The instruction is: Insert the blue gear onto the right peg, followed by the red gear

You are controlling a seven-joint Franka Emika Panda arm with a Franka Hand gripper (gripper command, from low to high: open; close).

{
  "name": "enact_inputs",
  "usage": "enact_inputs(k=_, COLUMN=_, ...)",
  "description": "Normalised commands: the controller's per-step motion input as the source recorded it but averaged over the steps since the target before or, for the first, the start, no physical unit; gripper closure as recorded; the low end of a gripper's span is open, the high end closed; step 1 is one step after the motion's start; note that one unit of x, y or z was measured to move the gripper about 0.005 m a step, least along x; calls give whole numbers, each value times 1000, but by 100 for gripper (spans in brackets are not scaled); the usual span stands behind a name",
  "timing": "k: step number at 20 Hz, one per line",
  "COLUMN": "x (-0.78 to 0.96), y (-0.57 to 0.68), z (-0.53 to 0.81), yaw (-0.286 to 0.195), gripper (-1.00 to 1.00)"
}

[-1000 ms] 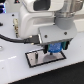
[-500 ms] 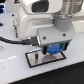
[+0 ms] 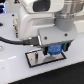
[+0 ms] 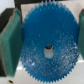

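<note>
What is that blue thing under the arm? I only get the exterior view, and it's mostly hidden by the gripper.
Observer: It's the blue gear. The wrist view shows it as a round toothed disc with a hole in its centre.
Operator: Is the robot actually holding it?
Observer: Yes. In the wrist view, green pads sit against its rim on two opposite sides, so the gripper is shut on it.
Operator: Is there a red gear somewhere too?
Observer: Neither view shows one. In the exterior view I only see the gear held over a light grey base plate.
Operator: Is it on a peg yet?
Observer: I can't tell; the right peg doesn't show clearly in either picture.
</note>
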Motion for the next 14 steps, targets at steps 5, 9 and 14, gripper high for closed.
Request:
enact_inputs(k=5, x=49, y=-51, z=-129, yaw=0, gripper=100)
enact_inputs(k=9, x=155, y=-17, z=-354, yaw=0, gripper=100)
enact_inputs(k=14, x=140, y=8, z=-218, yaw=0, gripper=100)
